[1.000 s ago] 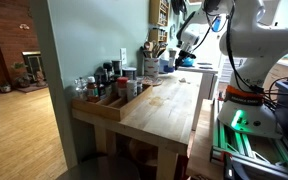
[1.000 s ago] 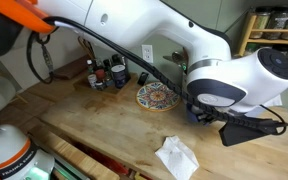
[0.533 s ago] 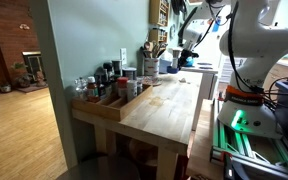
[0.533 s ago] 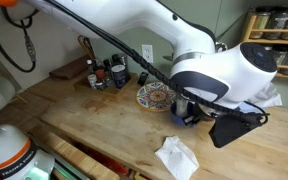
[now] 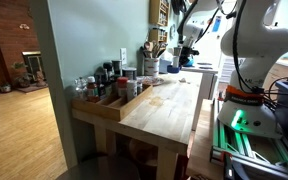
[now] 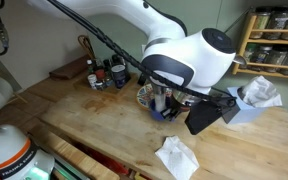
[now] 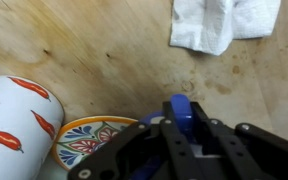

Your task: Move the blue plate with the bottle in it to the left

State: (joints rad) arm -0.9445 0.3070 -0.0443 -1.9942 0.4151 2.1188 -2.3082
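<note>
In the wrist view my gripper [image 7: 181,126] is shut on a blue piece [image 7: 179,108] that stands up between the two black fingers; it looks like the rim of the blue plate. I can see bottles by the wall. In an exterior view the gripper [image 6: 167,108] hangs low over the wooden table [image 6: 104,135] with a bit of blue [image 6: 170,114] under it, right beside a patterned plate [image 6: 149,96]. In an exterior view the gripper [image 5: 183,56] is at the far end of the table.
The patterned plate [image 7: 89,140] and a white cup with red chillies [image 7: 14,125] lie close on one side of the gripper. A crumpled white tissue [image 7: 224,22] [image 6: 176,158] lies on the wood. Bottles [image 6: 106,75] stand at the wall, a tissue box [image 6: 252,98] at the far side.
The arm and gripper have moved left across the table with the blue piece, closer to the patterned plate.
</note>
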